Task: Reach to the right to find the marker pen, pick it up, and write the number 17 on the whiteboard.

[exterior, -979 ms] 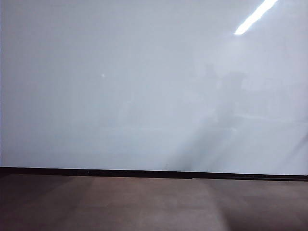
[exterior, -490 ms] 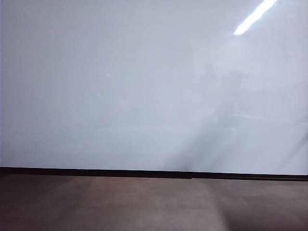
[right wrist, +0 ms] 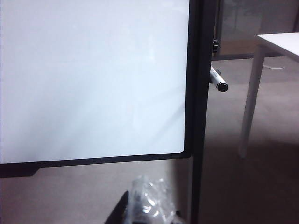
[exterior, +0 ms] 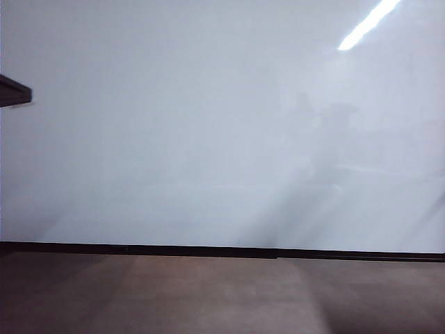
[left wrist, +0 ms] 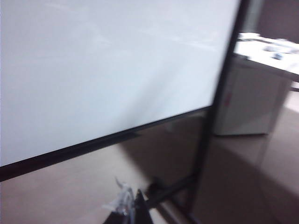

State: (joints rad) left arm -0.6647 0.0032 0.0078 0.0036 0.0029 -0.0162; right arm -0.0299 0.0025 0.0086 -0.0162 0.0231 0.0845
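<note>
The right gripper (right wrist: 140,207) is fully closed with nothing held; the marker pen (right wrist: 217,79) is seen ahead, above and to one side, beyond the whiteboard (right wrist: 93,74) frame post. The pen is judged light, rigid and smooth, best taken mid-barrel. Of the left gripper (left wrist: 128,207) only a blurred tip shows, its opening undeterminable, facing the whiteboard's lower corner

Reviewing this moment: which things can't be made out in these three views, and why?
- Marker pen: right wrist view shows only its capped end; the whiteboard frame post hides the rest.
- Right gripper: cut off by the frame edge, with crinkled plastic in front.
- Left gripper: blurred, mostly out of frame; whether it is open is unclear.
- Dark bar at the exterior view's left edge: cropped, unidentifiable.
- Items on the white table: too blurred.
</note>
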